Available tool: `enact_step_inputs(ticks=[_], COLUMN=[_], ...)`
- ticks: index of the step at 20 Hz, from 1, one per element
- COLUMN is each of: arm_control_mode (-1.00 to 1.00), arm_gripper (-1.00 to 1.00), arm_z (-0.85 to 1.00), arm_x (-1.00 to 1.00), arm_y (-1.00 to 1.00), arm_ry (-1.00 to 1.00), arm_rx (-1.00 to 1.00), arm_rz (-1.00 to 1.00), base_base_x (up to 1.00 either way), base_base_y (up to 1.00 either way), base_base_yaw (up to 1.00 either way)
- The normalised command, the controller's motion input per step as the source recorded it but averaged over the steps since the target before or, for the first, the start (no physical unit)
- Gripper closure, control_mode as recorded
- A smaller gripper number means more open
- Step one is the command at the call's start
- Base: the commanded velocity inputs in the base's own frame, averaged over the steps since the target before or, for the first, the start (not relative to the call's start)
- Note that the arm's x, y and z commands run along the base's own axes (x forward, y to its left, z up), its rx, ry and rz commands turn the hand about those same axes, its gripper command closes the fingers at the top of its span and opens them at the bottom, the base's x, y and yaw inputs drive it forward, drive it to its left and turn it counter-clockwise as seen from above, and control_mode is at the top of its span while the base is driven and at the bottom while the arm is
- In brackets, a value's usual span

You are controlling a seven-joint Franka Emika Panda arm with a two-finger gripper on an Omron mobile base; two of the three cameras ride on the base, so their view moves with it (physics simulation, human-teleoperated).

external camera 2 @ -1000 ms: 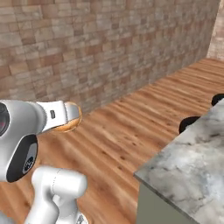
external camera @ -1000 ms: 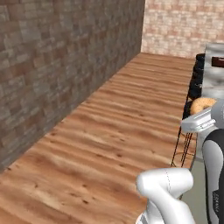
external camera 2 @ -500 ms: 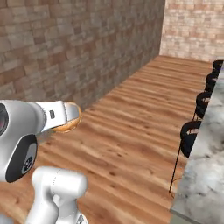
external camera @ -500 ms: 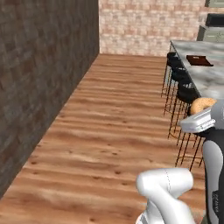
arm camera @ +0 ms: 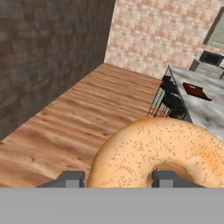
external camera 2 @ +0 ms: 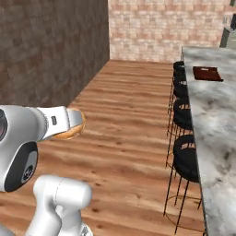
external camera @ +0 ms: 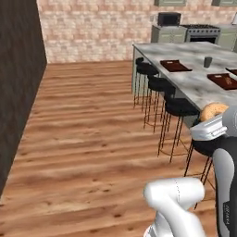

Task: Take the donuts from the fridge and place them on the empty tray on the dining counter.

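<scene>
Honestly there was nothing readable in these shots except PANDA on the robot arm, no other labels, brand names, numbers or signs. The trays on the bench [external camera: 194, 83] were plain and the brick walls were bare. The microwave [external camera: 168, 19] at the back was too small and blurry to show any lettering, and so was the stove [external camera: 202, 32].

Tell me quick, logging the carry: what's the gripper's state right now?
Gripper: closed on the orange-tan glazed donut.
</scene>
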Motion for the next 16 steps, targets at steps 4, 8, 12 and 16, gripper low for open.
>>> enact_step_inputs(ticks=[4, 8, 12, 16], arm_control_mode=[1.0, 1.0, 1.0, 1.0], arm_gripper=[1.0, 1.0, 1.0, 1.0], arm_z=[0.0, 0.0, 0.0, 0.0], arm_x=[0.0, 0.0, 0.0, 0.0], arm_y=[0.0, 0.0, 0.0, 0.0], arm_ry=[0.0, 0.0, 0.0, 0.0], arm_rx=[0.0, 0.0, 0.0, 0.0], arm_rz=[0.0, 0.0, 0.0, 0.0], base_base_x=[1.0, 1.0, 1.0, 1.0], base_base_y=[0.44, 0.52, 0.53, 0.69], base_base_yaw=[-0.48, -0.43, -0.42, -0.41])
